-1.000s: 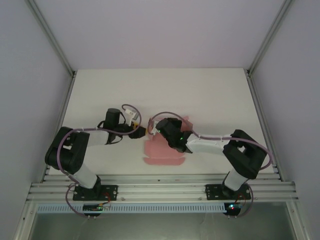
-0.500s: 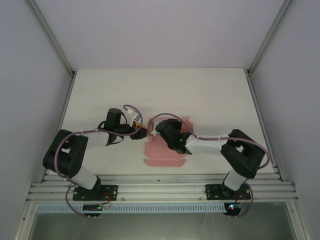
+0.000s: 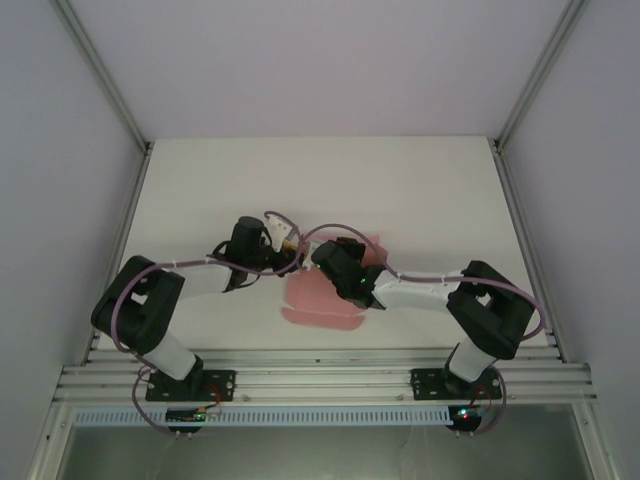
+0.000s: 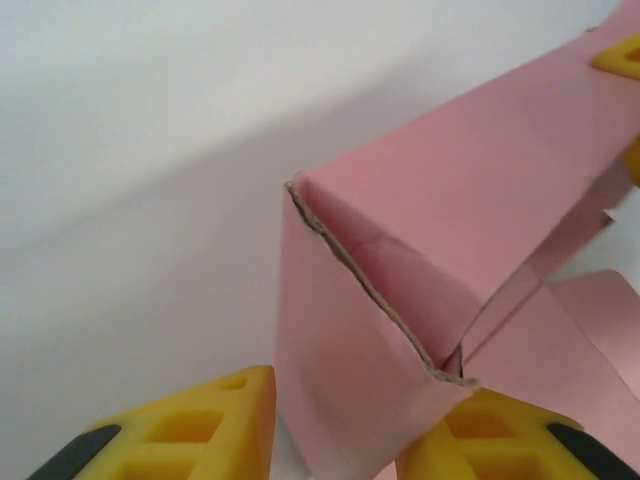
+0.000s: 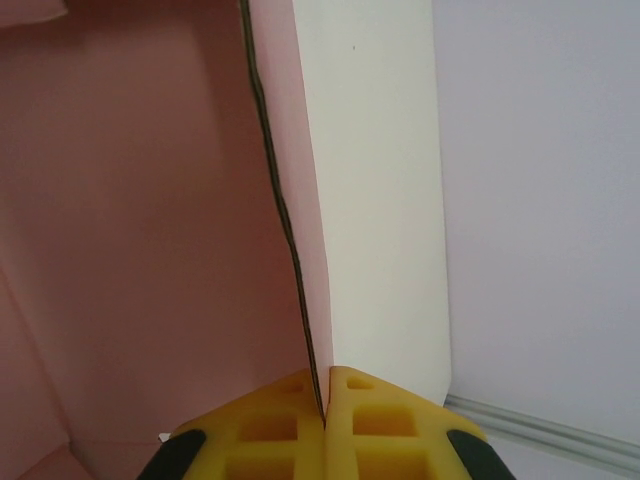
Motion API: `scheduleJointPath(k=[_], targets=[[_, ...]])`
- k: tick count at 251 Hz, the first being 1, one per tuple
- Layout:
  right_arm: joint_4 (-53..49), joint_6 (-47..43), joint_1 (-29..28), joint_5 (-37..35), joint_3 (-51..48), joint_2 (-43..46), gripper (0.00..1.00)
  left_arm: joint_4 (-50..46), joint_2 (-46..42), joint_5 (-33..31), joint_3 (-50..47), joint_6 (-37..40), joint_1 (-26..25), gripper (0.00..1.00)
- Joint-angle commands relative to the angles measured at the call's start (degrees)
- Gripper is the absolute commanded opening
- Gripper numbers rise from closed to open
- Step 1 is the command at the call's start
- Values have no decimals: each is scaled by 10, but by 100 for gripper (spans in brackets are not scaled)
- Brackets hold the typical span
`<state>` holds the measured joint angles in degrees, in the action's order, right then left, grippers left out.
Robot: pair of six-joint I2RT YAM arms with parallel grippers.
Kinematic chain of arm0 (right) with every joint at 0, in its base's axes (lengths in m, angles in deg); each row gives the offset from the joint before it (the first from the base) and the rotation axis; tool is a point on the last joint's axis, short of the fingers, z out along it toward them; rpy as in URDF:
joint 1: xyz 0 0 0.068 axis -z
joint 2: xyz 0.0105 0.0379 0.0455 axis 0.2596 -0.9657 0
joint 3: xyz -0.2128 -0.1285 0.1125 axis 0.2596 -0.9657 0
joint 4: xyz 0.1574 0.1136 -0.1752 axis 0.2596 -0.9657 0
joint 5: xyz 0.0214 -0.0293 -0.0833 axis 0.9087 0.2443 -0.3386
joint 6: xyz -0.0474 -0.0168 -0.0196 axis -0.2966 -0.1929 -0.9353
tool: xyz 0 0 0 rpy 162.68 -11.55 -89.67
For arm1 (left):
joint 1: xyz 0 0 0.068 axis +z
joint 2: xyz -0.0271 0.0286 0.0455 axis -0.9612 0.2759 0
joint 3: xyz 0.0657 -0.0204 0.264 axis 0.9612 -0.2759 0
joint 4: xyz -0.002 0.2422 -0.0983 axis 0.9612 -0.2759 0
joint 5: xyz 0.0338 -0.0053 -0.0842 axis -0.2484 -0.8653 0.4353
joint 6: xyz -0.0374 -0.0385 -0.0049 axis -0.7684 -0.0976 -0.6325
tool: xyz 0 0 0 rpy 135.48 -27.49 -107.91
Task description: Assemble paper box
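The pink paper box point(image 3: 318, 302) lies partly folded near the table's front middle, with one wall raised between my two grippers. My left gripper point(image 3: 291, 262) reaches in from the left. In the left wrist view its yellow fingers point(image 4: 190, 432) flank a folded pink flap point(image 4: 350, 370) of the paper box point(image 4: 460, 190), still closing on the card. My right gripper point(image 3: 326, 258) sits just right of it, over the sheet. In the right wrist view that gripper point(image 5: 326, 405) is shut on the thin edge of an upright pink panel point(image 5: 150, 200).
The white table point(image 3: 400, 190) stretches behind and to both sides of the box. Grey enclosure walls and metal frame posts point(image 3: 520, 100) bound it. An aluminium rail point(image 3: 320, 378) runs along the near edge by the arm bases.
My left arm has slid right to the box and its jaws have narrowed around the flap. The sheet's near-left part has shifted a little left. The right gripper has kept its hold.
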<state>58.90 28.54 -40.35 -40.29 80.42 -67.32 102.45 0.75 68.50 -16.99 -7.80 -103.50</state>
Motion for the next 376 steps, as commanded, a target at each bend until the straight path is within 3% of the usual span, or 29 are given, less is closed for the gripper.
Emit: scheduleJointPath(k=[1,18,87,100,122,155,194,213,247,305,376], targets=[[-31,49,-12,8,-4,15,0,41,-1,-123,-22,12,-13,34],[-38,62,-16,4,-3,14,0,62,-1,-136,-30,17,-21,28],[-123,189,-31,7,23,35,0,111,21,-297,-41,54,-82,4],[-140,219,-32,23,24,48,9,124,28,-305,-42,56,-85,0],[-165,262,-33,50,26,76,40,146,36,-290,-48,65,-88,0],[-188,316,-17,141,34,154,61,170,46,-274,-50,84,-93,0],[-156,414,75,330,27,249,83,200,58,-255,-49,88,-97,0],[-113,454,130,417,19,262,85,206,66,-248,-47,89,-101,0],[-122,516,194,492,63,206,84,207,75,-250,-43,92,-110,0],[-238,506,202,539,193,34,79,207,82,-243,-41,86,-111,0],[-259,485,196,566,193,-45,73,207,88,-240,-38,74,-111,8]])
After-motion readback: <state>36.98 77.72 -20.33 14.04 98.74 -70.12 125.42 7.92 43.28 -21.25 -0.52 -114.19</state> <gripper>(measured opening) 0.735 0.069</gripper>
